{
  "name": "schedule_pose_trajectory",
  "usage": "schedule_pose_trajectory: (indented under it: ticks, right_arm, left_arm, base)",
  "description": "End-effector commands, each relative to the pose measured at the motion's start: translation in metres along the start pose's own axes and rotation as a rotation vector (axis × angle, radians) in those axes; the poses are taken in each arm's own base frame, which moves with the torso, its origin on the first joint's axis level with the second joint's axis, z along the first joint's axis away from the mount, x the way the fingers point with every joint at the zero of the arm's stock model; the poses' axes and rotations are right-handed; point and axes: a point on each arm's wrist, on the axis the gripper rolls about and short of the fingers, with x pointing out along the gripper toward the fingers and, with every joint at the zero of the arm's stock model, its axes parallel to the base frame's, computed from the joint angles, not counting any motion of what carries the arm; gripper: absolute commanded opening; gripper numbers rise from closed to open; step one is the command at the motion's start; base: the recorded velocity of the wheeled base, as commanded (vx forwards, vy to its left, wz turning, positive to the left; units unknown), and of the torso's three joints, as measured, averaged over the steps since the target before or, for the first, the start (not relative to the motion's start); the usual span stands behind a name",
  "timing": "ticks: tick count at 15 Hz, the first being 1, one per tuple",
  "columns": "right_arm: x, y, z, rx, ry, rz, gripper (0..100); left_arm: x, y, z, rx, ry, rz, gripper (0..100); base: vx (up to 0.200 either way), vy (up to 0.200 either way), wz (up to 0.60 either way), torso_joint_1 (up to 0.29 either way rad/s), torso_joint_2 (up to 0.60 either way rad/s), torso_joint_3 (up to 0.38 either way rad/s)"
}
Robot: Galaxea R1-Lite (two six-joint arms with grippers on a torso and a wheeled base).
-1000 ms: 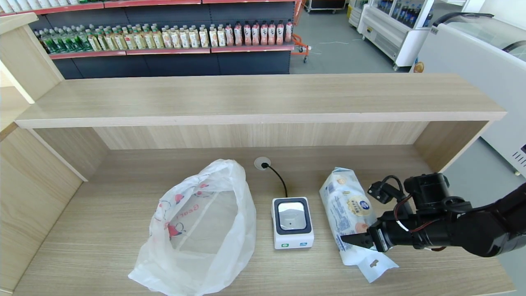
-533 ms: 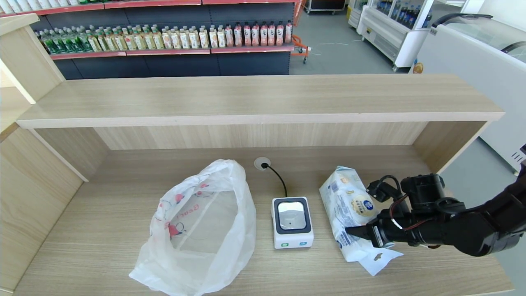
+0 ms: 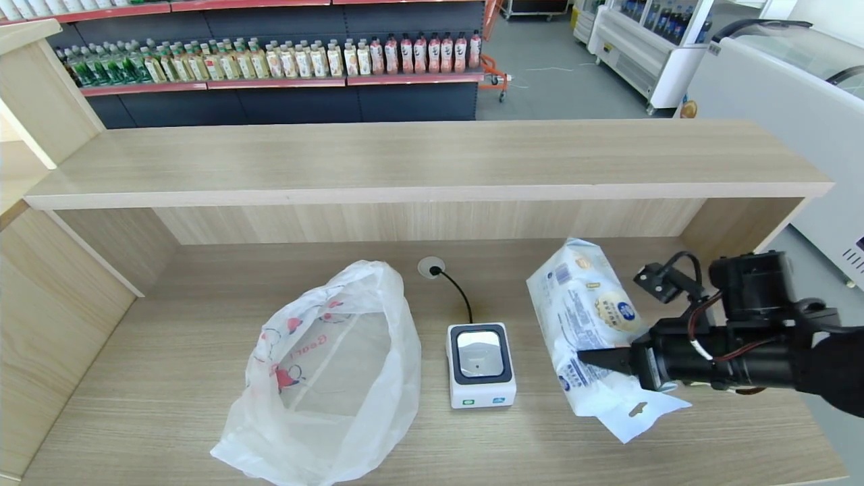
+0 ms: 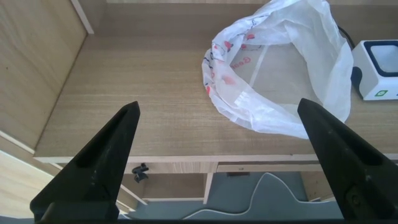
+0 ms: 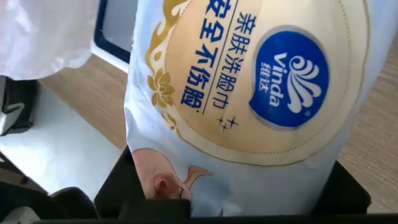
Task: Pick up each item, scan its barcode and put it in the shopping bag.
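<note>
Your right gripper [image 3: 597, 358] is clamped on the tissue pack [image 3: 587, 310] near its lower end. The pack is tilted, just right of the scanner [image 3: 479, 364], with a narrow strip of counter [image 3: 169, 378] between them. Left gripper [image 4: 217, 106] gapes wide (fingers far apart) over the counter's near edge — shopping bag [image 3: 324, 378] lying open ahead of it, bare wood to the bag's left

Small shop, behind the checkout counter [image 3: 432, 155].
Shown by red-edged shelves [image 3: 277, 84] lined with rows of bottled drinks [image 3: 337, 59], a white drinks cooler [image 3: 641, 50] and a chest freezer [image 3: 763, 88] across the aisle; on the wooden counter, a corded barcode scanner [image 3: 480, 364] beside an open plastic shopping bag [image 3: 324, 378].
</note>
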Motion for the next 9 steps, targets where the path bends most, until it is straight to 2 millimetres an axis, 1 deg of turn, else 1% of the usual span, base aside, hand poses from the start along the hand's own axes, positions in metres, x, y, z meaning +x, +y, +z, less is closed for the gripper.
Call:
schedule_pose_trajectory:
  ticks: [1, 3, 4, 5, 6, 7, 8, 9]
  right_arm:
    - [-0.098, 0.070, 0.030, -0.069, -0.158, 0.141, 0]
    - [-0.146, 0.112, 0.019, -0.113, -0.143, 0.294, 0]
    - [-0.165, 0.126, 0.012, -0.143, -0.133, 0.368, 0]
    - [-0.178, 0.138, 0.005, -0.185, -0.131, 0.437, 0]
    - [-0.183, 0.144, -0.001, -0.224, -0.129, 0.490, 0]
    - [-0.183, 0.146, -0.005, -0.247, -0.123, 0.512, 0]
    - [-0.178, 0.144, -0.010, -0.287, -0.112, 0.506, 0]
    - [-0.165, 0.140, -0.015, -0.387, -0.114, 0.489, 0]
  left_arm:
    - [0.000, 0.000, 0.000, 0.000, 0.000, 0.000, 100]
    - [0.000, 0.000, 0.000, 0.000, 0.000, 0.000, 100]
    - [0.000, 0.000, 0.000, 0.000, 0.000, 0.000, 100]
    - [0.000, 0.000, 0.000, 0.000, 0.000, 0.000, 100]
    - [0.000, 0.000, 0.000, 0.000, 0.000, 0.000, 100]
    - [0.000, 0.000, 0.000, 0.000, 0.000, 0.000, 100]
    - [0.000, 0.000, 0.000, 0.000, 0.000, -0.001, 100]
    - [0.000, 0.000, 0.000, 0.000, 0.000, 0.000, 100]
  base:
    - [0.000, 0.000, 0.00, 0.000, 0.00, 0.000]
    - [0.000, 0.000, 0.00, 0.000, 0.00, 0.000]
    - [0.000, 0.000, 0.00, 0.000, 0.00, 0.000]
    - [0.000, 0.000, 0.00, 0.000, 0.00, 0.000]
    - [0.000, 0.000, 0.00, 0.000, 0.00, 0.000]
    - [0.000, 0.000, 0.00, 0.000, 0.00, 0.000]
    - [0.000, 0.000, 0.00, 0.000, 0.00, 0.000]
    - [0.000, 0.000, 0.00, 0.000, 0.00, 0.000]
